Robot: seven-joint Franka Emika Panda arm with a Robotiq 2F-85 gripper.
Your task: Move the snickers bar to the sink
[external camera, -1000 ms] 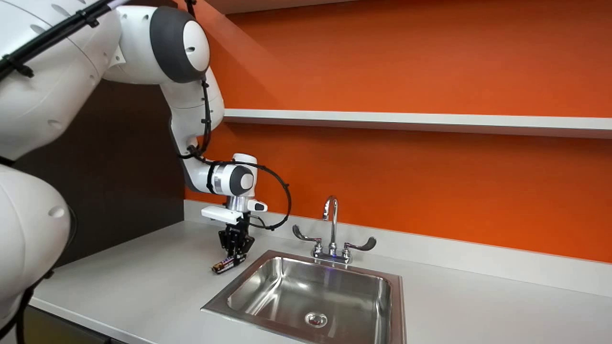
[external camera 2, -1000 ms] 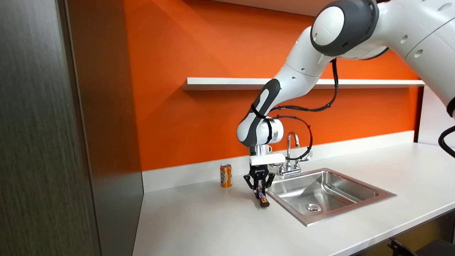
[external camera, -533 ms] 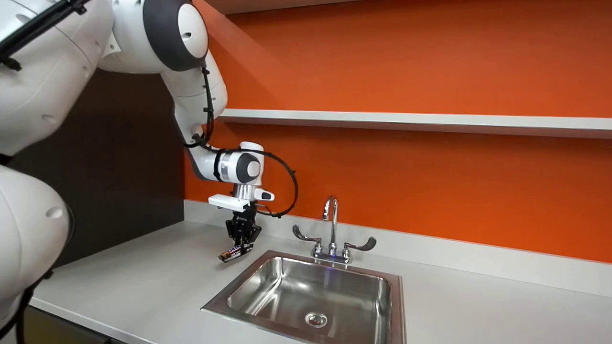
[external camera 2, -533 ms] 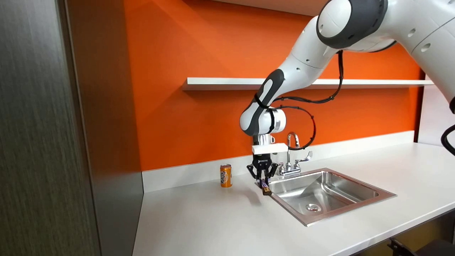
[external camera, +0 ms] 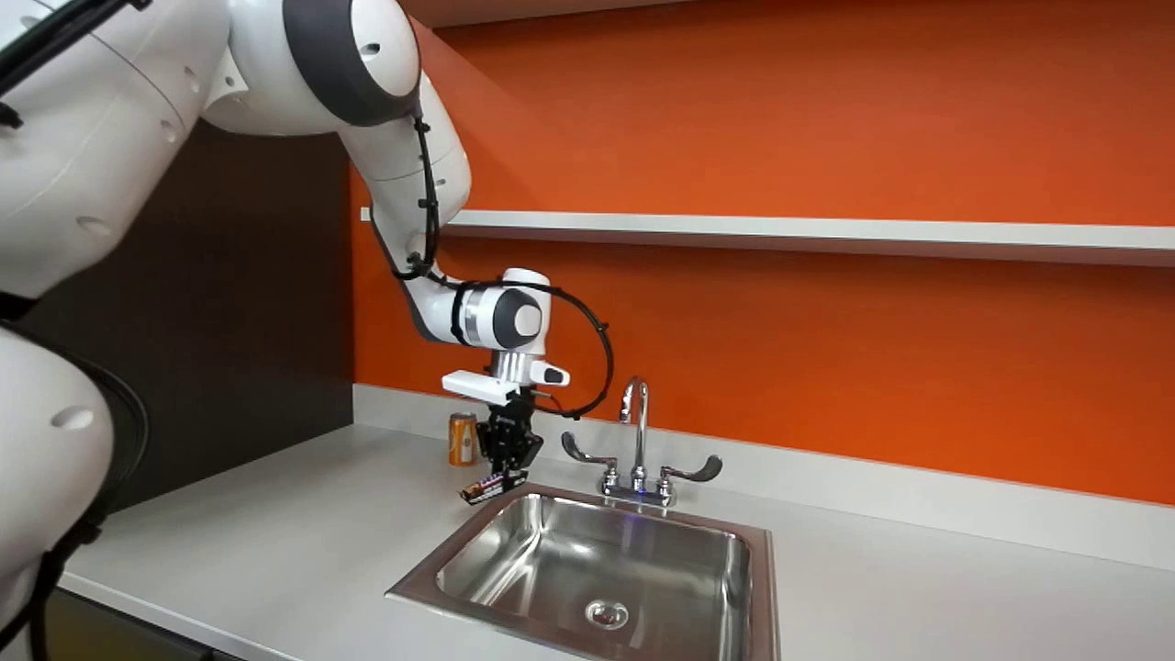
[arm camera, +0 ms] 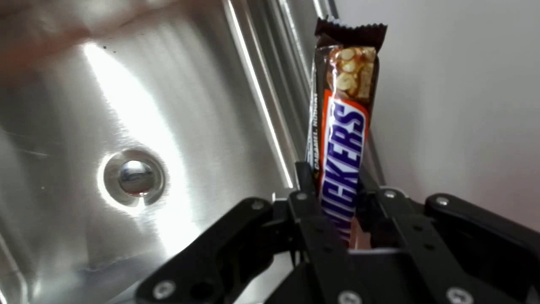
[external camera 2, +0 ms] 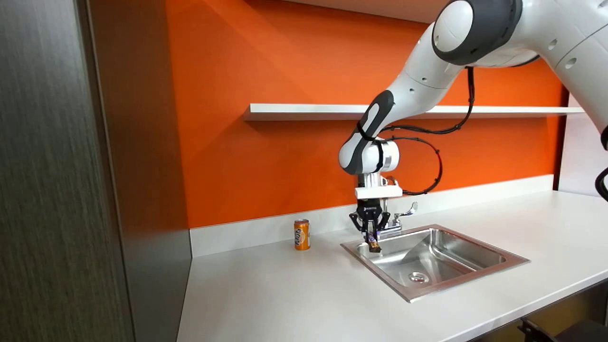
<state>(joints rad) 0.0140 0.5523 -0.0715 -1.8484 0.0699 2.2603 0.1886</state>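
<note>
Clasping a Snickers bar (arm camera: 342,139), the claw (arm camera: 335,181) hangs near the edge of the steel sink (external camera: 447,555). Its height probably avoids bumping.

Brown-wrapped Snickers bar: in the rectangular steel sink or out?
Out: both exterior views show the bar clamped in the black two-finger gripper, higher than the sink rim.

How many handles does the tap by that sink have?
2, in an exterior view: a left handle and a right handle, as pictured, flanking the spout at the back of the sink. Neither is hidden there.
</note>
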